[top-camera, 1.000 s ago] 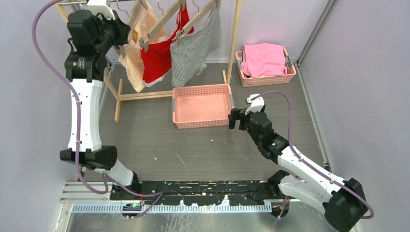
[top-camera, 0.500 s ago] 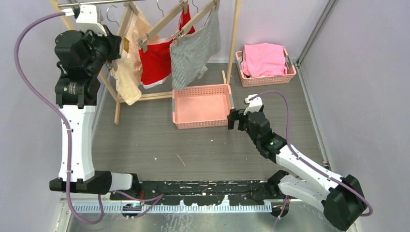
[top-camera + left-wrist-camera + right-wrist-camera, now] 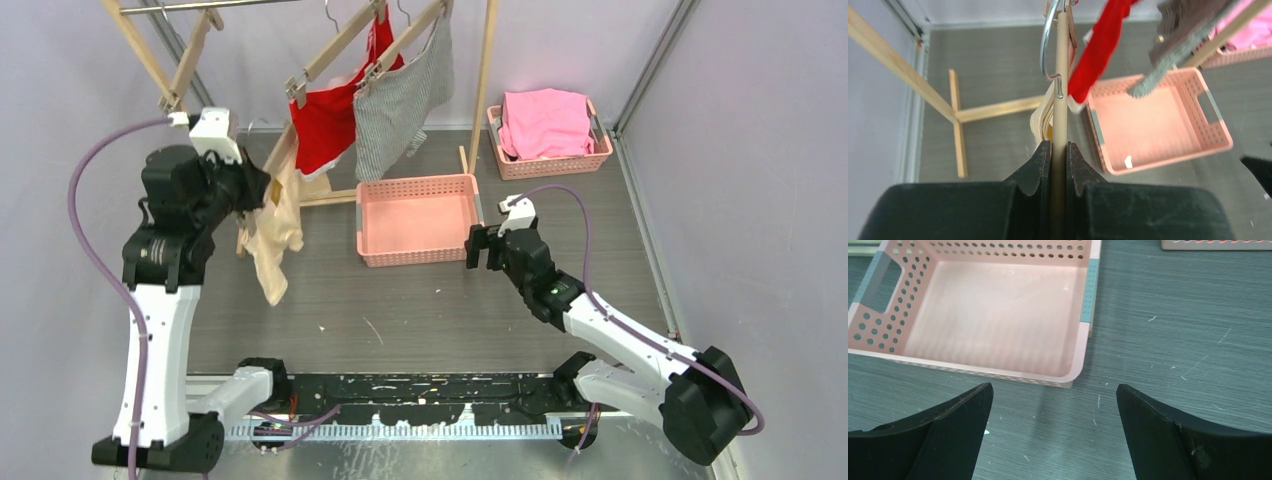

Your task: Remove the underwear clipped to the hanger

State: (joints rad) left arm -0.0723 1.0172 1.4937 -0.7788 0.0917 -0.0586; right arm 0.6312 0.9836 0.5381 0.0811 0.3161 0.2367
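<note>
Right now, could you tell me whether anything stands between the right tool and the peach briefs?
Yes: the empty pink basket sits between the open right tool and the peach briefs, which hang from the hanger clamped in the left tool.

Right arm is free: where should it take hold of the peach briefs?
Probably pinch the loose lower end of the peach briefs, coming from the basket side with the right gripper: it hangs free below the hanger clamped in the left gripper.

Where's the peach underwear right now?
Top view, left side: the peach underwear hangs from the wooden hanger clamped in the left tool, left of the empty pink basket.
</note>
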